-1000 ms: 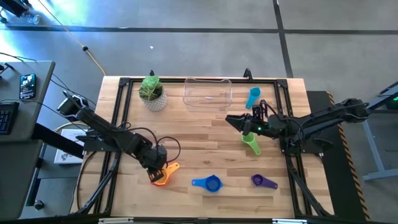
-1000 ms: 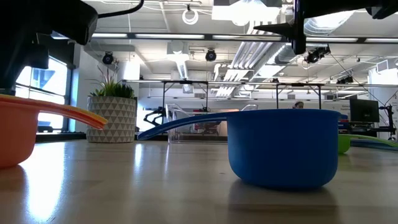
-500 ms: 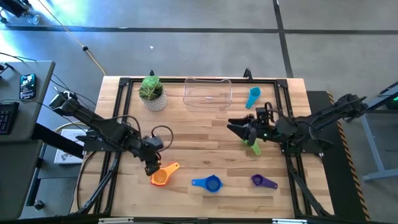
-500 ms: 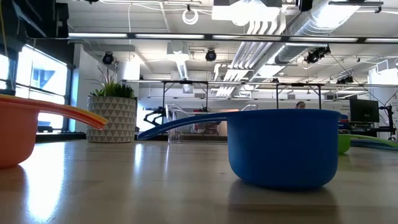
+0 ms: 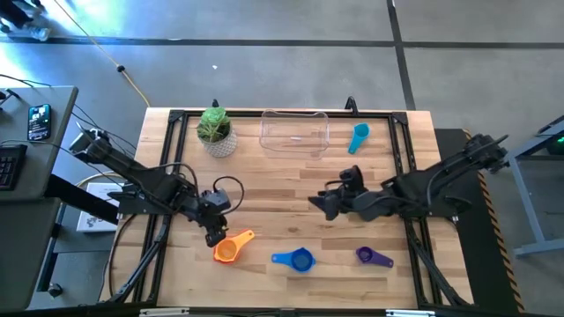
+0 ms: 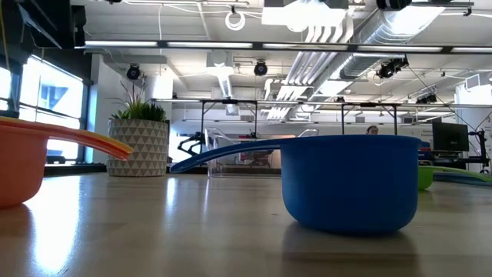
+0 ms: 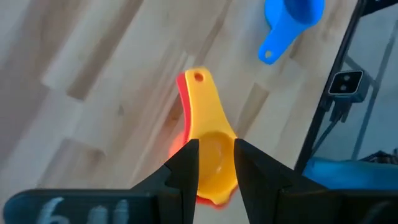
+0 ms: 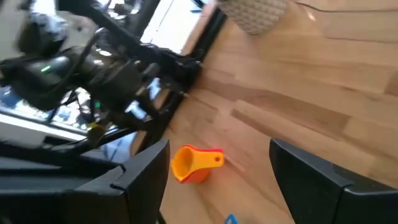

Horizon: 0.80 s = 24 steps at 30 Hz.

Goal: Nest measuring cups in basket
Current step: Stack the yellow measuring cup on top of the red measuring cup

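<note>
Lying handle toward the basket (image 5: 294,132), yellow cup (image 5: 231,246) sits below the left arm's partly open fingers.

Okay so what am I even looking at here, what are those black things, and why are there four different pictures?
Those are two black robot arms at a wooden table. One picture looks straight down, one sits level with the tabletop, and two come from cameras on the arms' wrists. The left claw hangs open just above a small stack of cups with a yellow one on top. The right claw is open over the table's middle. Neither holds anything. Also there: a blue cup, a purple cup, a light blue cup beside a clear basket, and a potted plant. The level picture also shows a green cup.
</note>
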Tool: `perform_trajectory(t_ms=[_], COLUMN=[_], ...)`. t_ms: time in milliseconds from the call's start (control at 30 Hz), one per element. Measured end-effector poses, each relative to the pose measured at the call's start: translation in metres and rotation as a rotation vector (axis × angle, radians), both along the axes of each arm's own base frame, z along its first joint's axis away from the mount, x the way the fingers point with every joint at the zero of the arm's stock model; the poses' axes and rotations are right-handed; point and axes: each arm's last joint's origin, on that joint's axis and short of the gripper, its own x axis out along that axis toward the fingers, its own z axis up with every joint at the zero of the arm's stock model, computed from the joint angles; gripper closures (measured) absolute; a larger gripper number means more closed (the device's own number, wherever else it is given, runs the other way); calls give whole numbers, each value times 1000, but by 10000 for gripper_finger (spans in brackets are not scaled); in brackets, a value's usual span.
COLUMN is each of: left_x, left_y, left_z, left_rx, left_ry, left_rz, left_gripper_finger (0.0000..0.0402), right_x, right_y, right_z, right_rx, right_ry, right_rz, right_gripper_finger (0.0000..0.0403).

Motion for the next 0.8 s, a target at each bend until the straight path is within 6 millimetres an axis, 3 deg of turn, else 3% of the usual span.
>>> perform_trajectory(t_ms=[433,800], left_x=[5,5], left_y=[-27,-44], left_z=[-26,-44], left_rx=[-119,-120], left_ry=[201,288], left_rz=[179,280], left_gripper_finger=[312,312], right_x=[11,15], right_y=[-16,-28], right_z=[1,2], right_rx=[56,63], right_ry=[13,39], right_rz=[18,81], right_gripper_finger=[137,137])
